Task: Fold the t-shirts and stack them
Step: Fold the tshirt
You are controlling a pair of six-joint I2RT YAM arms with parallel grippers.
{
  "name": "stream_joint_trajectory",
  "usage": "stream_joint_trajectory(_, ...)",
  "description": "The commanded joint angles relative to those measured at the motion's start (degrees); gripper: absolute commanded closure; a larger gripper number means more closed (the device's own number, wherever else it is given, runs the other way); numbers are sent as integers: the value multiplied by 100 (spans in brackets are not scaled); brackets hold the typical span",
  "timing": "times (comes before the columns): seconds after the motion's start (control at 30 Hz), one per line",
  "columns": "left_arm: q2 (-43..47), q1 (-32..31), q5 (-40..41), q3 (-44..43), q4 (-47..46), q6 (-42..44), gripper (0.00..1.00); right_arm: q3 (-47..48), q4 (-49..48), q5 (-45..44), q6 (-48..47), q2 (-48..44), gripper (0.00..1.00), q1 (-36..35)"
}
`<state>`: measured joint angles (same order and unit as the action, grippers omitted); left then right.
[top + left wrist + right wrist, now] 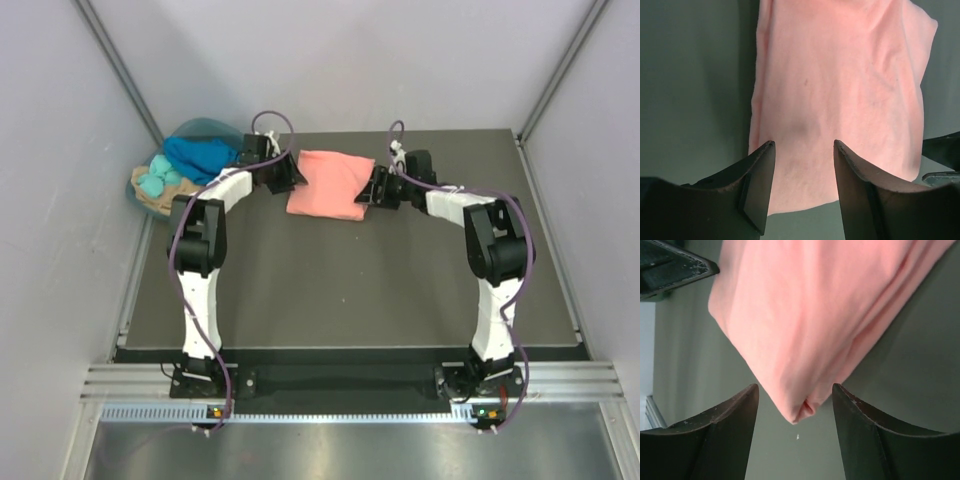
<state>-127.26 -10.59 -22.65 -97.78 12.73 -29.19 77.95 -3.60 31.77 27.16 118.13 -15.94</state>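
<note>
A folded pink t-shirt [330, 183] lies flat on the dark table at the far middle. My left gripper [287, 176] is at its left edge, open, with the shirt's near edge [840, 100] between the fingers. My right gripper [377, 190] is at the shirt's right near corner, open and empty, with the corner [800, 340] pointing between the fingers. A blue t-shirt [203, 154] and a teal one [160, 180] lie in a heap at the far left.
The heap of shirts sits in a blue-grey bin at the table's far left corner. White walls close in on both sides and behind. The dark table [350, 290] stretches toward the arm bases.
</note>
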Motion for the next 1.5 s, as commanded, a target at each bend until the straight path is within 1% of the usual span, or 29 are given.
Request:
stream_joint_trajectory(0.0, -52, 13, -99, 83, -183, 142, 45, 1, -88, -312, -149, -106, 39, -14)
stream_joint_trajectory(0.27, -299, 13, -292, 110, -262, 36, 46, -96, -764, -128, 158, 96, 42, -198)
stream_joint_trajectory(0.43, -273, 13, -292, 180, -280, -16, 46, -78, -923, -110, 316, 246, 44, -286)
stream_joint_trajectory(0.5, -203, 4, -292, 276, -280, -60, 46, -149, -994, -118, 351, 237, 48, -286)
stream_joint_trajectory(0.53, -176, 4, -153, 320, -254, -156, 46, -192, -994, -136, 352, 220, 50, -286)
stream_joint_trajectory(0.57, -141, 13, -65, 347, -88, -218, 46, -228, -907, -179, 317, 194, 56, -286)
stream_joint_trajectory(0.63, -97, 13, 103, 417, 211, -428, 46, -455, -880, -232, 220, 80, 64, -269)
stream_joint_trajectory(0.67, -114, 13, 295, 383, 438, -491, 47, -587, -958, -250, 202, 27, 78, -260)
stream_joint_trajectory(0.7, -149, 4, 323, 365, 937, -552, 47, -719, -985, -241, 185, -35, 84, -243)
stream_joint_trajectory(0.73, -150, 4, 288, 382, 1133, -674, 49, -990, -1020, -241, 124, -166, 89, -216)
stream_joint_trajectory(0.77, -115, -48, 305, 478, 1222, -728, 50, -1140, -1090, -207, 80, -254, 97, -199)
stream_joint_trajectory(0.8, 51, -92, 349, 618, 1214, -763, 50, -1307, -1134, -189, 18, -351, 100, -199)
stream_joint_trajectory(0.83, 174, -145, 445, 924, 1223, -842, 50, -1631, -1178, -180, -87, -534, 100, -190)
stream_joint_trajectory(0.9, 561, -259, 464, 1381, 1092, -1000, 50, -1932, -1275, -75, -245, -781, 100, -181)
stream_joint_trajectory(0.93, 684, -320, 438, 1497, 1056, -1071, 50, -2194, -1310, -22, -263, -852, 100, -164)
stream_joint_trajectory(1.0, 1088, -391, 402, 1717, 1021, -1159, 50, -2433, -1389, 57, -342, -984, 100, -172)
stream_joint_trajectory(1.03, 1220, -461, 437, 1753, 1012, -1211, 49, -2625, -1398, 66, -360, -1089, 100, -163)
stream_joint_trajectory(1.07, 1448, -496, 481, 1762, 1047, -1229, 49, -2706, -1442, 110, -386, -1125, 97, -155)
stream_joint_trajectory(1.23, 1898, -681, 596, 1700, 1161, -1238, 49, -3066, -1425, 189, -378, -1370, 93, -154)
stream_joint_trajectory(1.33, 2021, -673, 132, 1824, 443, -1011, 50, -3172, -1259, 128, -378, -1617, 73, -137)
stream_joint_trajectory(1.37, 1943, -655, 60, 1702, 258, -914, 51, -3164, -1188, 58, -387, -1687, 67, -128)
stream_joint_trajectory(1.43, 1785, -603, -89, 1517, 99, -720, 52, -3067, -943, -21, -395, -1854, 63, -76)
stream_joint_trajectory(1.47, 1575, -576, -455, 1420, -41, -694, 53, -3015, -880, -39, -387, -1898, 62, -67)
